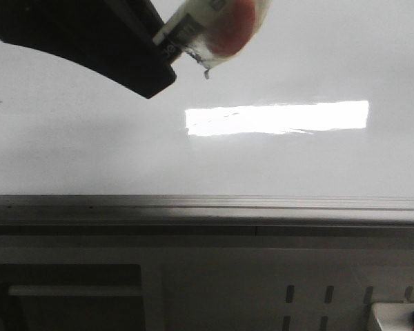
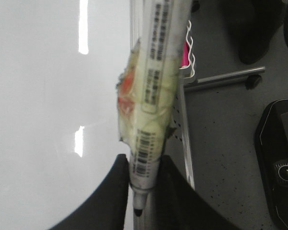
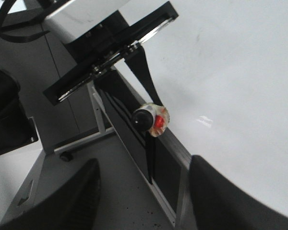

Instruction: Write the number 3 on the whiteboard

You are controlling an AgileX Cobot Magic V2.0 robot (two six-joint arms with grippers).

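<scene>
Grey frame edging [image 1: 207,203] is lying nearest, with the glossy whiteboard [image 1: 90,145] spreading behind, likely slippery under a nib. Farther up, the left gripper [image 2: 143,179] is clamping a tape-wrapped marker [image 2: 151,120], light and stiff; no number 3 is showing, perhaps too faint. Right gripper [image 3: 144,191] is standing parted, empty.

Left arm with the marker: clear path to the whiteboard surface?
Probably yes. The left gripper holds the marker well away from the whiteboard, and nothing lies between tip and bare surface.

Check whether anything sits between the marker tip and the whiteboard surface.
Nothing visible does. The left gripper holds the marker with its tip well away from the bare whiteboard; only a glare patch shows there.
</scene>
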